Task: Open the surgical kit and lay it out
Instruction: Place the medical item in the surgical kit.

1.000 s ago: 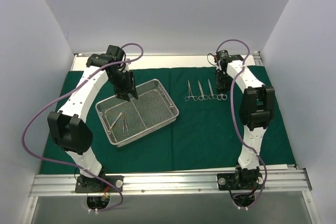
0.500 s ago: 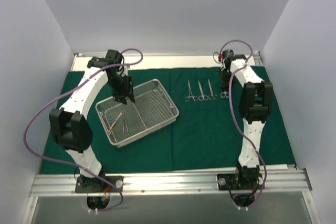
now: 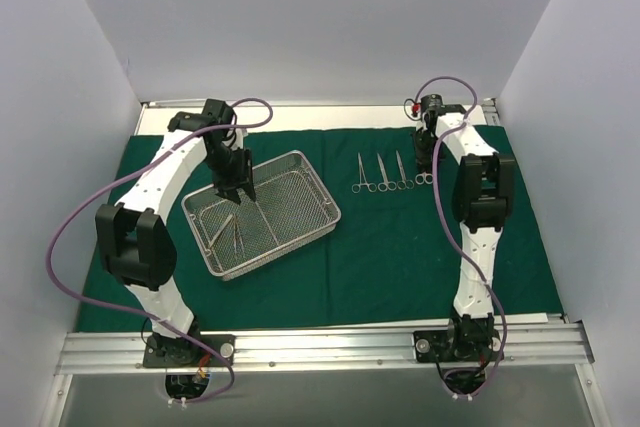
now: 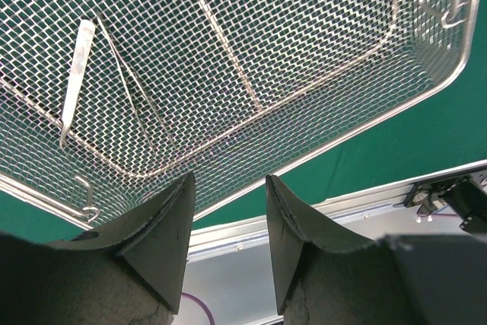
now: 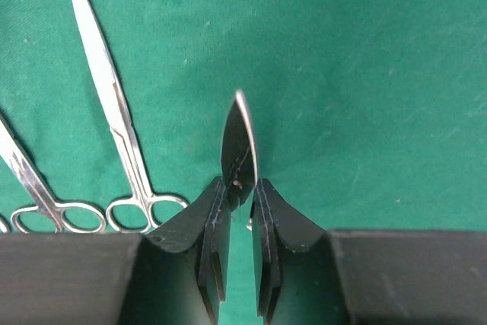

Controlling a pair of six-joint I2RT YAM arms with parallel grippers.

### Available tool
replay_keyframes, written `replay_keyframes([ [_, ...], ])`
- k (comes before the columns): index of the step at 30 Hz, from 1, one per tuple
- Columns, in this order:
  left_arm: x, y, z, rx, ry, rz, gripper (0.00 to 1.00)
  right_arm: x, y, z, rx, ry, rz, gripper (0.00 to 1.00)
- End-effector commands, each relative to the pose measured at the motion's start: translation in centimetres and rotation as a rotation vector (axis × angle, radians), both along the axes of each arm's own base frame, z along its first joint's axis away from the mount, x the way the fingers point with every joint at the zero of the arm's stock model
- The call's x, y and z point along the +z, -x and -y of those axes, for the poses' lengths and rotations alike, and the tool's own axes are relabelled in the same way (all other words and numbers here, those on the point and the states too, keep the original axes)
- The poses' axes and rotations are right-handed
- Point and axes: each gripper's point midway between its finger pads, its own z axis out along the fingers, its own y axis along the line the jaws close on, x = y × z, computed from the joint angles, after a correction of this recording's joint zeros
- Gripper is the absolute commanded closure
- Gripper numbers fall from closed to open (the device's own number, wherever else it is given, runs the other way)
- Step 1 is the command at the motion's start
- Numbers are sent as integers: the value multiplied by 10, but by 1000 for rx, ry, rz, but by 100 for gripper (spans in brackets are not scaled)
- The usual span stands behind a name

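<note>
The dark green cloth (image 3: pixel 400 247) lies spread flat over the table. On its left part stands the wire-mesh tray (image 3: pixel 318 199), with two slim steel instruments (image 3: pixel 232 234) lying inside. My left gripper (image 3: pixel 238 187) hangs open above the tray's far half, nothing between its fingers (image 4: pixel 163 222). Three scissor-handled instruments (image 3: pixel 381 174) lie in a row on the cloth, right of the tray. Just right of that row my right gripper (image 3: pixel 424 161) is shut on another steel instrument (image 5: pixel 240 138), whose blade sticks out past the fingertips. Whether it touches the cloth I cannot tell.
A metal rail (image 3: pixel 320 345) runs along the near edge and holds both arm bases. White walls close in the left, back and right sides. A pale bare strip (image 3: pixel 320 117) lies beyond the cloth's far edge. Purple cables (image 3: pixel 60 247) loop off both arms.
The right arm has drawn in, its elbow rising and moving toward the far side, with the instrument still gripped. The left gripper has shifted slightly left over the tray.
</note>
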Motion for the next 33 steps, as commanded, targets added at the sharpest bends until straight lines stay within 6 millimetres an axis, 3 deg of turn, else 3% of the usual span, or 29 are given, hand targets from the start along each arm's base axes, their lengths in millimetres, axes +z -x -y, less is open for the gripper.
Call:
replay_keyframes([
  [1, 2, -2, -1, -17, 8, 30, 50, -4, 0, 6, 5, 15, -21, 98],
  [6, 0, -1, -1, -17, 8, 25, 50, -9, 8, 10, 5, 19, -45, 96],
  [9, -3, -1, -2, -17, 3, 15, 50, -16, 10, 9, 0, 18, -57, 90],
  [14, -8, -4, -15, 4, -74, 22, 46, -21, 14, 10, -9, 26, -74, 85],
  [21, -27, 3, -38, 65, -216, -25, 44, -11, 4, 9, -44, 55, -35, 53],
  [22, -33, 5, -42, 63, -257, -28, 44, -6, 0, 10, -46, 71, -18, 43],
  [24, -40, 7, -47, 69, -290, -38, 45, 7, -4, 5, -80, 72, 12, 40],
  [26, -50, 13, -49, 83, -310, -70, 51, 39, -14, 0, -123, 79, 92, 30],
  [27, -55, 13, -48, 85, -312, -77, 53, 54, -16, -13, -109, 73, 124, 4],
  [28, -58, 14, -48, 86, -320, -81, 53, 84, -21, -23, -105, 59, 192, 0],
  [30, -69, 15, -47, 91, -336, -108, 54, 113, -19, -55, -50, 27, 252, 0],
  [31, -71, 14, -46, 99, -338, -112, 55, 138, -16, -64, -38, 9, 303, 0],
  [33, -77, 12, -42, 108, -334, -115, 57, 162, -11, -85, -18, -65, 356, 0],
])
